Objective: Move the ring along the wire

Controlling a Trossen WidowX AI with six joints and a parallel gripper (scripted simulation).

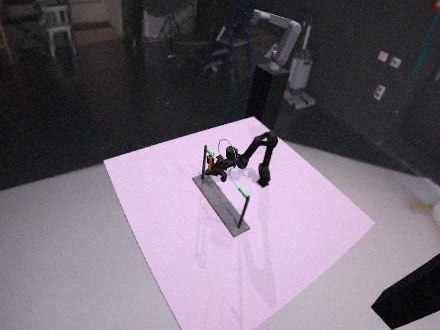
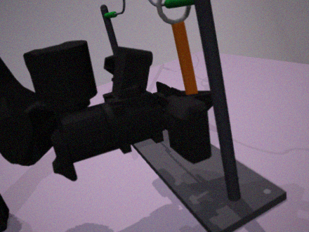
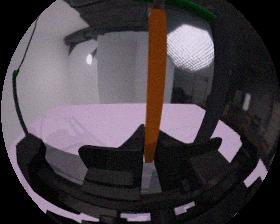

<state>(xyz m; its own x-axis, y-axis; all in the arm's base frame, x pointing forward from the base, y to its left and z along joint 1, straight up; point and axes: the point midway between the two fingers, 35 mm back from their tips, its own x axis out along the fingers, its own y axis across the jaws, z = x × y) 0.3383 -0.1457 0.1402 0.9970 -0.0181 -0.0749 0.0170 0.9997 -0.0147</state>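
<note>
Ring [image 2: 174, 4]: one, pale grey, hanging around the green wire section [image 2: 179, 1] beside the near post [image 2: 214, 90]. Orange handle [image 2: 185, 58]: one, straight, nearly upright below it. Gripper [image 2: 191, 94] clamped narrow on the handle's lower end. Posts: two, far post [image 2: 110, 30] on the same grey base plate [image 2: 225, 199].

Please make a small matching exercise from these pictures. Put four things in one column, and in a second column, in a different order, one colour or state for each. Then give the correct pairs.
Things:
1. ring
2. handle
3. gripper
4. base plate

Colour or state:
A. orange, standing nearly upright
B. dark grey, lying flat on the pink mat, carrying the posts
C. pale grey, hanging on the green part of the wire beside the near post
D. black, shut on the lower end of the handle

Pairs: 1-C, 2-A, 3-D, 4-B
</note>
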